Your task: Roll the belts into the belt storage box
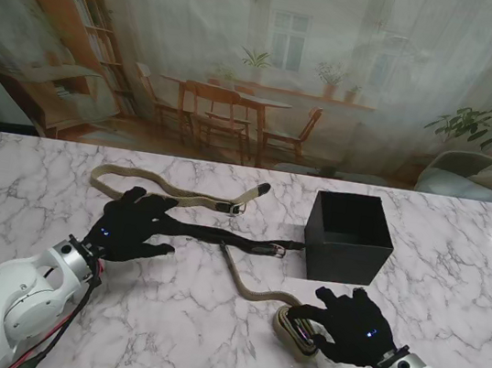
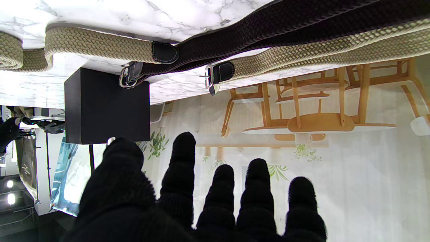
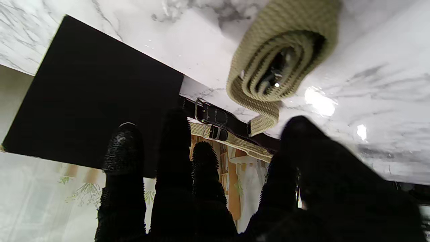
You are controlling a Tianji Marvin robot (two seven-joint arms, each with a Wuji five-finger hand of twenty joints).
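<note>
The black storage box stands open-topped right of the table's middle. A black belt lies stretched from under my left hand to the box, its buckle at the box's foot. My left hand is open, fingers spread flat over that belt's end. A tan belt lies flat farther away. A second tan belt is partly coiled into a roll with its tail trailing left. My right hand is open beside the roll, fingertips at its edge. The right wrist view shows the roll lying beyond the spread fingers.
The white marble table carries everything. The left wrist view shows the black belt, the tan belt and the box ahead of my fingers. A printed room backdrop closes the far side.
</note>
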